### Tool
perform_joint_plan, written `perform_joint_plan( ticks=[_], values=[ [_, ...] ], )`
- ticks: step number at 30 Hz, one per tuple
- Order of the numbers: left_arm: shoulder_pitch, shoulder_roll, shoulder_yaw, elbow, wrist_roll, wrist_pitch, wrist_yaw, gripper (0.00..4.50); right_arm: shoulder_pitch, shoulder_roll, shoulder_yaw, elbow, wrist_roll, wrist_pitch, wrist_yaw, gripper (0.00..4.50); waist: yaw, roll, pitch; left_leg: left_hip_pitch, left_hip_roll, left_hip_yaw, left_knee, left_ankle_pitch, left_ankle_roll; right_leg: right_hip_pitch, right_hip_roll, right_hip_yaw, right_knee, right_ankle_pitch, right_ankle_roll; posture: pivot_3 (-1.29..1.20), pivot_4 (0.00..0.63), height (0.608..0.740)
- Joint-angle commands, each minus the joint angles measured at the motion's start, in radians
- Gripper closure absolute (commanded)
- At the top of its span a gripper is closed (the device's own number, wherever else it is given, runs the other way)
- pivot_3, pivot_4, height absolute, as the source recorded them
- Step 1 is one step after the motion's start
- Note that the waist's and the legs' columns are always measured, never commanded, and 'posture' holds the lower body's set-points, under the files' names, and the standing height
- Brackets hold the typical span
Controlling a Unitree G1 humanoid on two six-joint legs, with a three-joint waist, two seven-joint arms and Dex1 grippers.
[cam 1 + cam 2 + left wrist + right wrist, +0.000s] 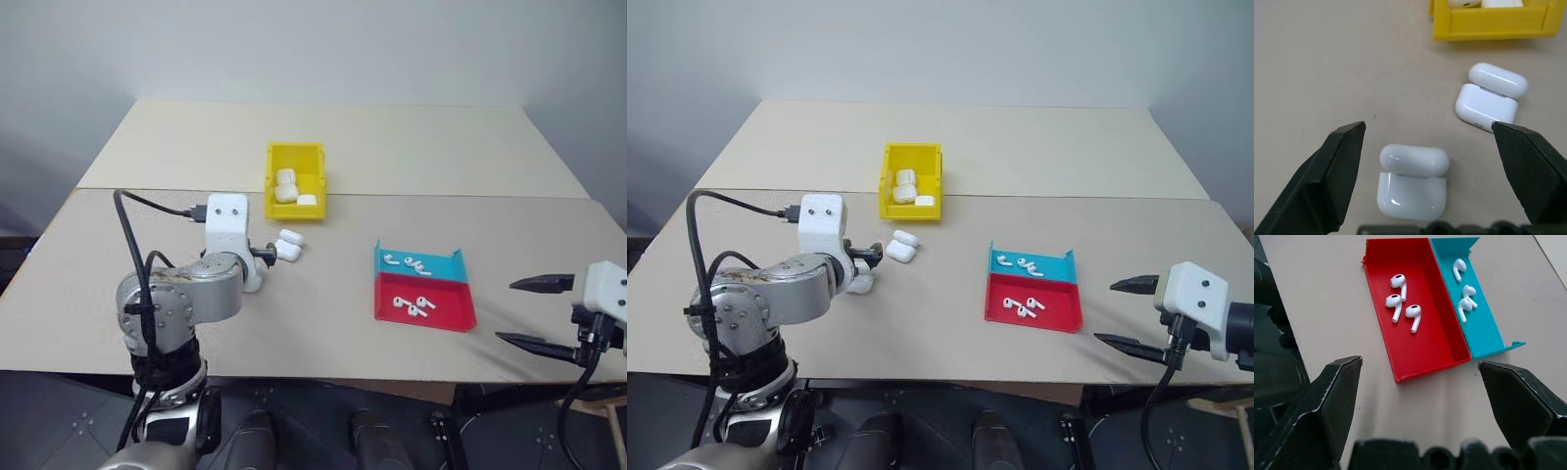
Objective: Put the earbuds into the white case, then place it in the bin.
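bin [295, 157]: I'm seeing bright yellow, plain, no pattern
cases in bin [287, 186]: I'm reading glossy white
white case, near one [1411, 182]: glossy white, highlights showing on the lid
white case, far one [1489, 96]: same glossy white
red tray [1420, 347]: I'm seeing flat solid red
teal tray [1484, 328]: solid teal-blue
earbuds in red tray [1400, 301]: white, dark mesh spots showing
earbuds in teal tray [1463, 289]: white
table [411, 147]: I'm getting plain beige
left gripper [1427, 134]: black fingers
right gripper [1420, 369]: black fingers
wall [313, 49]: pale grey-white

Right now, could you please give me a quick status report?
Both end effectors open, empty. Left end effector over two open glossy white cases. White earbuds in trays. Yellow plastic bin unobstructed.
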Motion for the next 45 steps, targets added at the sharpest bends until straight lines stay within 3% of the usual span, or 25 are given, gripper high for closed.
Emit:
perform_joint_plan(
  ticks=[1, 2, 5, 11, 27, 45],
  values=[
    [0.015, 0.256, -0.188, 0.054, -0.548, -0.295, 0.356, 0.0, 0.005, -0.012, -0.027, -0.015, -0.002, 0.007, 0.0, 0.07, -0.002, 0.0, 0.0, 0.0, 0.001, -0.001, 0.0, 0.0, 0.0, 0.0, 0.0, 0.0, 0.001, 0.001, -0.001, 0.0, 0.15, 0.74],
    [0.029, 0.31, -0.236, 0.061, -0.628, -0.373, 0.401, 0.0, 0.005, -0.01, -0.025, -0.015, -0.003, 0.006, -0.002, 0.07, -0.002, 0.0, 0.0, 0.001, 0.001, -0.001, -0.001, 0.0, 0.0, 0.0, 0.0, 0.001, 0.001, 0.003, -0.005, 0.0, 0.15, 0.74],
    [0.04, 0.42, -0.338, 0.04, -0.656, -0.477, 0.421, 0.0, 0.01, -0.007, -0.022, -0.017, -0.006, 0.007, -0.007, 0.07, 0.008, 0.001, 0.0, 0.002, -0.001, 0.0, 0.0, 0.0, 0.0, 0.001, -0.001, 0.001, 0.0, 0.004, -0.006, 0.0, 0.15, 0.74],
    [0.021, 0.513, -0.413, 0.068, -0.656, -0.564, 0.353, 0.0, 0.018, -0.005, -0.025, -0.021, -0.006, 0.009, -0.009, 0.07, 0.032, 0.0, 0.0, 0.002, -0.001, 0.001, -0.001, 0.002, -0.004, 0.001, -0.001, 0.0, -0.002, 0.004, -0.005, 0.0, 0.15, 0.74],
    [-0.068, 0.538, -0.525, 0.218, -0.656, -0.556, 0.229, 0.0, 0.048, -0.001, -0.056, -0.032, -0.015, 0.02, -0.017, 0.07, 0.039, 0.0, 0.0, 0.0, -0.001, 0.001, -0.001, 0.002, -0.005, 0.0, -0.001, 0.0, -0.004, 0.004, -0.005, 0.0, 0.15, 0.74],
    [-0.106, 0.473, -0.546, 0.32, -0.554, -0.52, 0.08, 0.0, 0.06, 0.004, -0.049, -0.044, -0.018, 0.025, -0.046, 0.07, 0.037, 0.0, 0.0, -0.001, -0.001, 0.001, -0.001, 0.003, -0.005, -0.001, -0.001, 0.0, -0.005, 0.004, -0.002, 0.0, 0.15, 0.74]
  ],
)
